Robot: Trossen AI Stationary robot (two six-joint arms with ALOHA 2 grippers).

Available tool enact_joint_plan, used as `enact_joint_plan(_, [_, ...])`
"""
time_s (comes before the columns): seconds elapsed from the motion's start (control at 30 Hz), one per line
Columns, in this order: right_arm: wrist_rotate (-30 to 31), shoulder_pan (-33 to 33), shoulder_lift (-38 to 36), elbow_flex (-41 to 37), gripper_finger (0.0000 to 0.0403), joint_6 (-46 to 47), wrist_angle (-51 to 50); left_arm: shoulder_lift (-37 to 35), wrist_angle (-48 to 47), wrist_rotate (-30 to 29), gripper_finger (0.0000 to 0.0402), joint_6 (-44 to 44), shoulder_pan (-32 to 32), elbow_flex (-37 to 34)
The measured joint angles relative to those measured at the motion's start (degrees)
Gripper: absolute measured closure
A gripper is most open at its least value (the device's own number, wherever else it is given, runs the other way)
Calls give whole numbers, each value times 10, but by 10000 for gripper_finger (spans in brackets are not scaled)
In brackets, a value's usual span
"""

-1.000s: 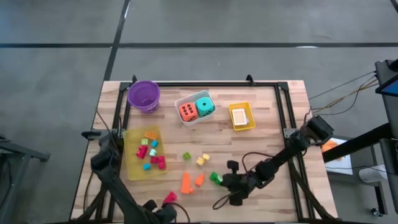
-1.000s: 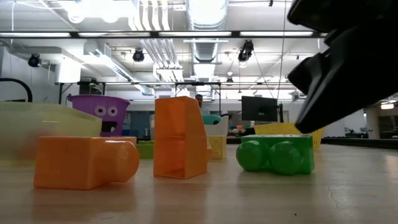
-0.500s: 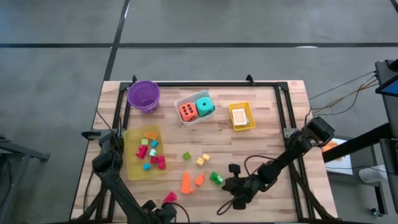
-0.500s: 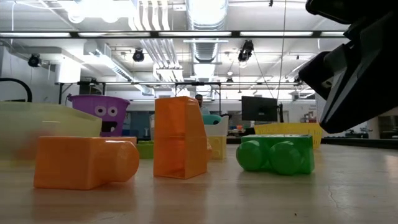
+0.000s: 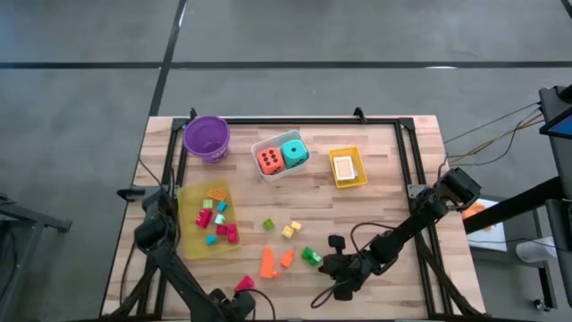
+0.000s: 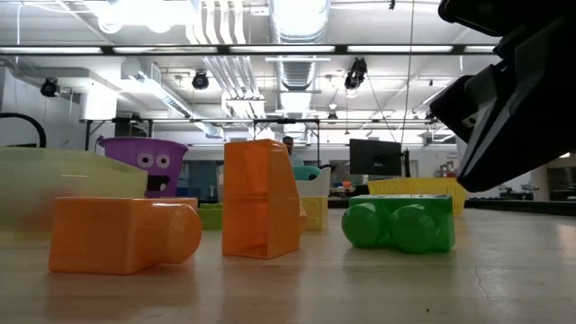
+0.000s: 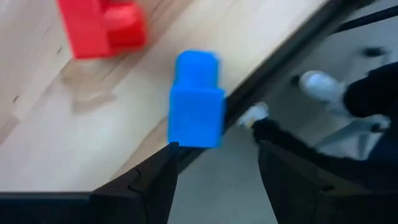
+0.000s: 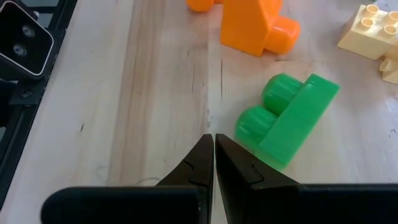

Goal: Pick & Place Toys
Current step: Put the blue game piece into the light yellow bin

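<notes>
Blue block blurs between left gripper fingers, contact unclear.

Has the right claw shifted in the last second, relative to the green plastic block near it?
Yes. The shut right claw has drawn back from the green plastic block, toward the near table edge; the block lies where it did.

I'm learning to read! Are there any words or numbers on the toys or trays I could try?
No words or numbers can be read.
The orange die shows only dark dots.
The card in the yellow tray is too small to read.
The purple bowl carries a cartoon face, no letters.
</notes>
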Motion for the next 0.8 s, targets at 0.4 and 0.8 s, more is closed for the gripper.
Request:
enact_joint_plan(0.4, [-1,0,0,0,387,0,1,0,-2,37,183,28,15,-23])
enact_joint_plan(0.8, [-2,2,0,0,387,3,1,0,-4,34,148,25,21,-25])
